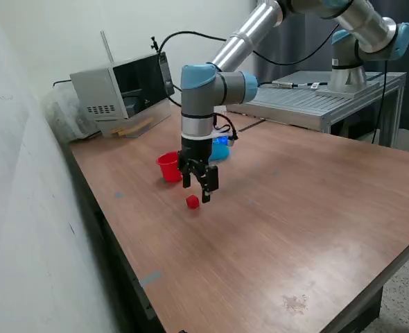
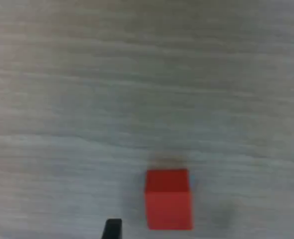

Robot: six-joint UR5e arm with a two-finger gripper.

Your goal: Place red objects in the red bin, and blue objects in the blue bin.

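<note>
Hovering open claw (image 1: 197, 192) above red cube (image 1: 193, 202), faces squared to fingers.

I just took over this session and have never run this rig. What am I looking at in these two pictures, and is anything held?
The exterior view shows a jointed robot arm over a wooden table. Its two-finger gripper points down, open and empty, just above a red cube. Behind it stand a red cup and a blue cup, partly hidden by the arm. The wrist view looks straight down from the arm: the same cube lies on the wood, between two dark fingertips at the picture's edge. No other cubes are visible.
</note>
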